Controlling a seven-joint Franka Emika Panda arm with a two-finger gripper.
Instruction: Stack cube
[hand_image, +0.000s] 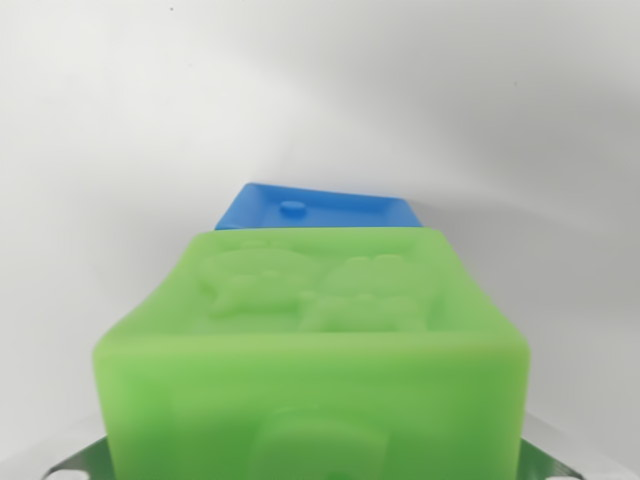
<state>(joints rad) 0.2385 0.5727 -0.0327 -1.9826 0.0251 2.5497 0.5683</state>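
Note:
A light green cube (320, 330) with raised figures on its top face fills the lower half of the wrist view, very close to the camera. My gripper (315, 468) is open around it. Only slivers of the metal fingertips (75, 465) show, at the bottom corners on either side of the cube. Past the green cube's far edge lies a blue cube (318, 209) with a small round stud on top; only its upper face shows and the rest is hidden behind the green cube. The two cubes overlap in view, and I cannot tell whether they touch.
A plain white surface (120, 150) surrounds both cubes, with a soft shadow to the wrist view's right of the blue cube.

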